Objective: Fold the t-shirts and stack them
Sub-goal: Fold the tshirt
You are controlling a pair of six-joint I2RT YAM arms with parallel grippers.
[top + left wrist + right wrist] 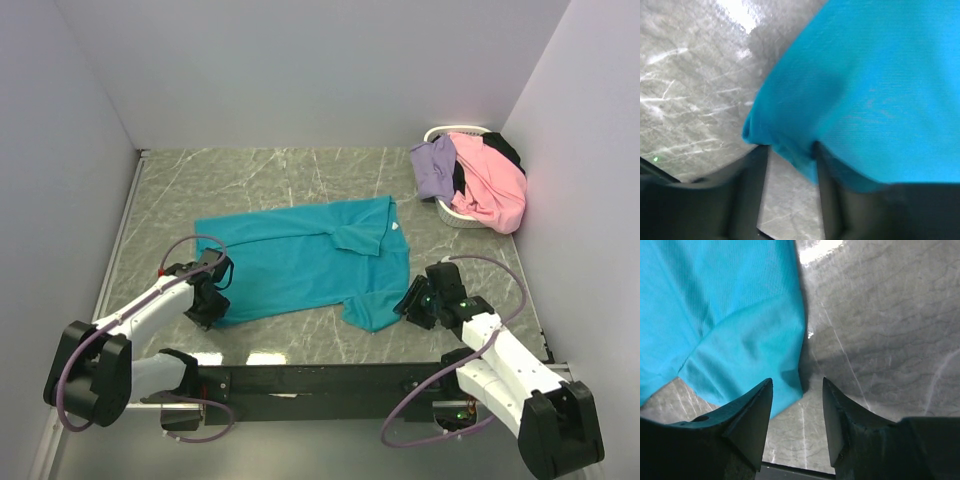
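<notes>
A teal t-shirt [300, 260] lies spread flat on the marble table. My left gripper [210, 295] is at its near-left corner. In the left wrist view the jaws [790, 150] stand apart, with the cloth's edge [790, 155] dipping between them and lying beneath the right finger [832, 195]. My right gripper [415, 300] is at the near-right corner. In the right wrist view it is open [797, 382], with the shirt's corner [785, 390] between the fingertips, low over the table. Pink [490, 185], lavender [435, 165] and black [505, 150] shirts lie heaped in the basket.
A white basket [455, 215] stands at the back right against the right wall. Grey walls close in the table on the left, back and right. The black base rail [320, 380] runs along the near edge between the arms.
</notes>
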